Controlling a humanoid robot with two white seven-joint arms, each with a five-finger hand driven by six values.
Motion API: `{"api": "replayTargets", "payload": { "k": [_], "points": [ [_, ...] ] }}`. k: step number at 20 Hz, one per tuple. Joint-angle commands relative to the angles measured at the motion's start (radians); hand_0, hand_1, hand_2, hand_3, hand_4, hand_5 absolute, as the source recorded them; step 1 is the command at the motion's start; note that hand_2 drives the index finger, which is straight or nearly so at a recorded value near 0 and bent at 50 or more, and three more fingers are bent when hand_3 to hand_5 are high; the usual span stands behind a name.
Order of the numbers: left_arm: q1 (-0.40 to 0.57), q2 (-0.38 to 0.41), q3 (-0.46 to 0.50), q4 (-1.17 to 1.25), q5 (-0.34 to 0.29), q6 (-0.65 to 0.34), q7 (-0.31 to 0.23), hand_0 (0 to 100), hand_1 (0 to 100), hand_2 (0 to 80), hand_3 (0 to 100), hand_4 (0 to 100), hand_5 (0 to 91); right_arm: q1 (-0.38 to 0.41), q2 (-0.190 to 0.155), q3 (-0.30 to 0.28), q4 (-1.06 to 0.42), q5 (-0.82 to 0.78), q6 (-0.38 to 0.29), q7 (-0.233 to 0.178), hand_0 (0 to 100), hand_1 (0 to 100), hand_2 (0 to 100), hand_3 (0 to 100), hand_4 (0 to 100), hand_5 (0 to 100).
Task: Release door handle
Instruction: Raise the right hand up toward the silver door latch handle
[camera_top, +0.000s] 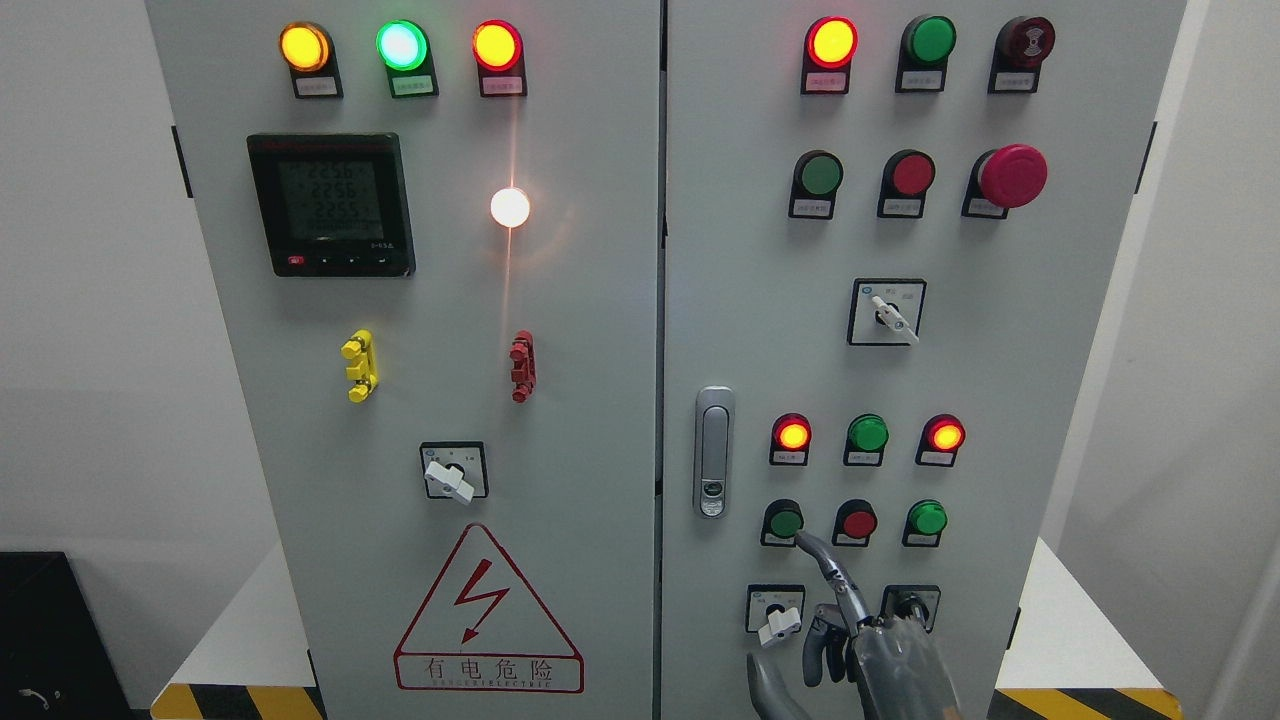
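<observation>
At the bottom edge right of centre, the right hand (868, 650) is cut off, index finger and thumb extended, other fingers curled, empty, clear of the door handle (713, 452). The warning triangle (488, 610) reads "有电危险"; small button labels are illegible.

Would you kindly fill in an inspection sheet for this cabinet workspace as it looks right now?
Surface: grey two-door control cabinet, both doors closed.
Job's things: door handle on the right door, upright, flush, nothing touching it.
Clutter: nothing seen.
Grippers: right robot hand low on the right door, clear of the handle, fingers relaxed, one extended up to the green button; left robot hand not in view.
Cables: nothing seen.
Surroundings: white walls; hazard striping at the base; a dark box lower left.
</observation>
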Motion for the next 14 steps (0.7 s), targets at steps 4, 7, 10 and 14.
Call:
{"api": "replayTargets", "payload": {
  "k": [4, 7, 10, 14],
  "points": [
    [0.009, 0.0, 0.0, 0.0, 0.0, 0.001, 0.0, 12, 56, 0.0, 0, 0, 0.0, -0.03, 0.046, 0.019, 0.035, 0.289, -0.002, -0.019, 46, 33, 0, 100, 100, 100],
    [0.009, 0.0, 0.0, 0.0, 0.0, 0.0, 0.0, 12, 56, 0.0, 0, 0, 0.0, -0.038, 0.047, 0.024, 0.043, 0.384, 0.002, -0.027, 46, 34, 0, 100, 100, 100],
    [0.009, 0.0, 0.0, 0.0, 0.0, 0.001, 0.0, 12, 56, 0.0, 0, 0, 0.0, -0.048, 0.053, 0.027, 0.053, 0.471, 0.008, -0.03, 46, 34, 0, 100, 100, 100],
    [0.008, 0.0, 0.0, 0.0, -0.002, 0.001, 0.0, 12, 56, 0.0, 0, 0, 0.0, -0.056, 0.056, 0.042, 0.067, 0.545, 0.017, -0.03, 45, 34, 0, 100, 100, 100]
  ]
}}
